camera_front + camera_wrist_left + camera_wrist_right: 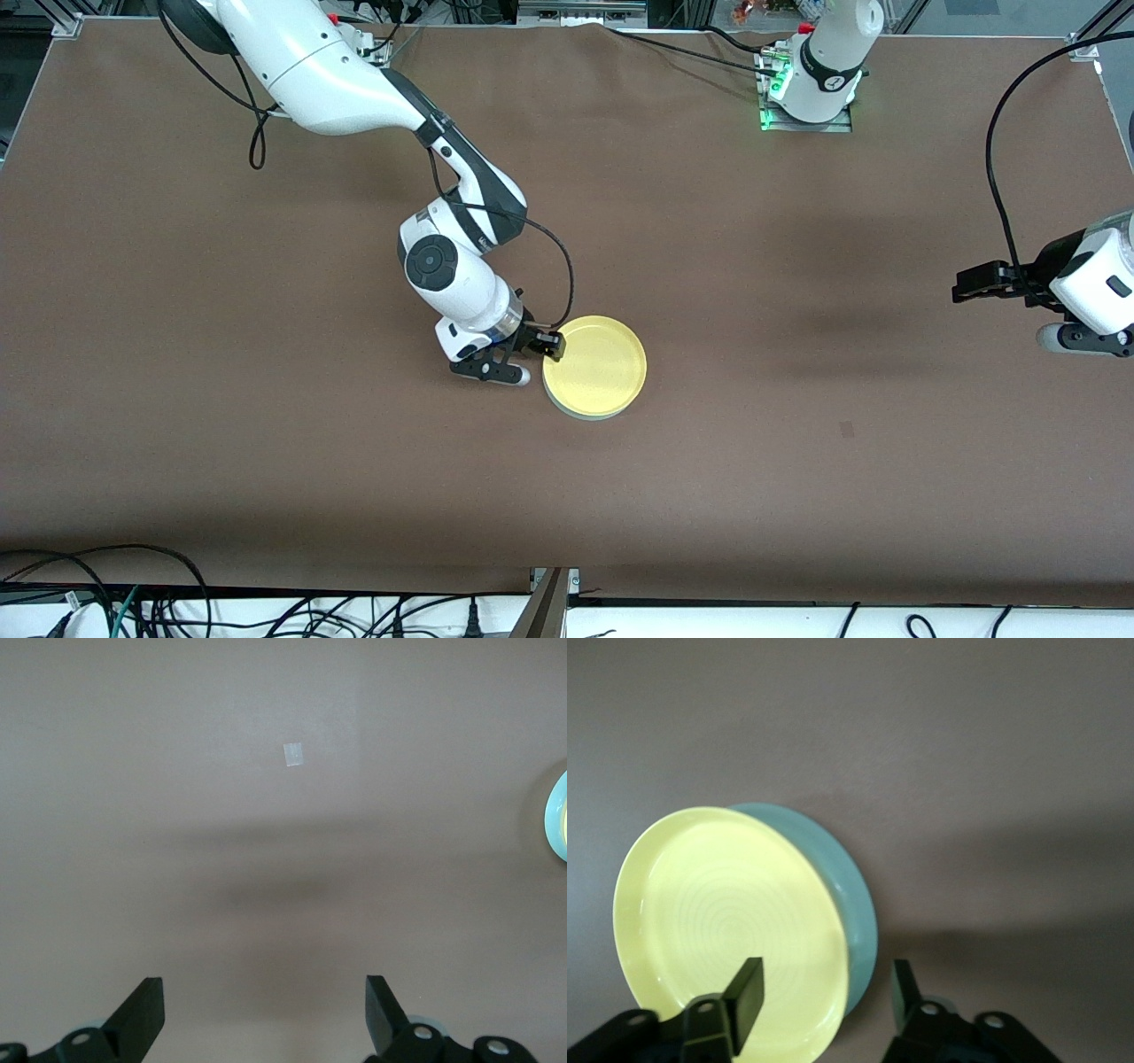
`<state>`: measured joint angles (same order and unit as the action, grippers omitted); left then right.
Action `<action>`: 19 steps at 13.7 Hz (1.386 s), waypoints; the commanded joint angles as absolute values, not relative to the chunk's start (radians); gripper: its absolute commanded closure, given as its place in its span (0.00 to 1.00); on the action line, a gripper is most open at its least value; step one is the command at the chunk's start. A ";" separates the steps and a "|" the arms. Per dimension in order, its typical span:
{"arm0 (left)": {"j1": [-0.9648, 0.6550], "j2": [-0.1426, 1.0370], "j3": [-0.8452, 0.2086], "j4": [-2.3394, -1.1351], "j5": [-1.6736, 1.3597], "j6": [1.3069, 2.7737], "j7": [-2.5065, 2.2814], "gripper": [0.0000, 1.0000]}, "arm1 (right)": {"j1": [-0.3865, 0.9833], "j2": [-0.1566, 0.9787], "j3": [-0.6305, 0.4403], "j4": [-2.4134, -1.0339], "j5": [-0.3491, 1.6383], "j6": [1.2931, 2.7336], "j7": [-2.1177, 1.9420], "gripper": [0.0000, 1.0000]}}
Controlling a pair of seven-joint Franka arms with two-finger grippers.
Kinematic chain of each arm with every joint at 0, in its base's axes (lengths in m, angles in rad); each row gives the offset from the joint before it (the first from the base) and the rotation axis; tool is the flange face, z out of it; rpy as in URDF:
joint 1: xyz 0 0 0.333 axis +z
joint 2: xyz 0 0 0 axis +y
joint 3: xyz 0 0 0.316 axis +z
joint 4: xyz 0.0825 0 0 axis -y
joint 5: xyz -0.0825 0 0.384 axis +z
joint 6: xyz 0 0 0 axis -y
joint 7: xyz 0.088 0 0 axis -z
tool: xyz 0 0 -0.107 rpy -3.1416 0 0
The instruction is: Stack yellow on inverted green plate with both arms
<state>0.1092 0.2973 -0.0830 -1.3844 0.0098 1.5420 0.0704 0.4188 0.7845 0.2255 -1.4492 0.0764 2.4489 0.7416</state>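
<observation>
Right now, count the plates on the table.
2: the yellow plate sits on the green plate mid-table, beside the open right gripper. None seems hidden.

Setting: robotics laboratory. A wide brown-covered table [221,443] is serving as test bench, with aluminium framing [1094,40] showing at its corners. Two white robot arms [319,71] are standing bolted along one edge, one base plate [806,115] glowing green. Black cables [133,602] are lying bundled along the white edge nearest the front camera.
</observation>
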 commanded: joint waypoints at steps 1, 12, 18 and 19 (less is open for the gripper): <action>0.115 0.310 -0.086 -1.356 0.003 1.534 0.067 0.00 | 0.410 0.663 0.169 -1.451 0.063 2.265 0.736 0.00; 0.115 0.310 -0.086 -1.356 0.003 1.534 0.068 0.00 | 0.326 0.259 -0.156 -1.456 0.071 1.603 0.303 0.00; 0.115 0.311 -0.086 -1.356 0.003 1.534 0.069 0.00 | 0.082 0.000 -0.062 -1.710 -0.036 1.606 0.083 0.00; 0.115 0.310 -0.086 -1.356 0.003 1.534 0.069 0.00 | 0.060 -0.012 -0.016 -1.723 -0.054 1.600 0.078 0.00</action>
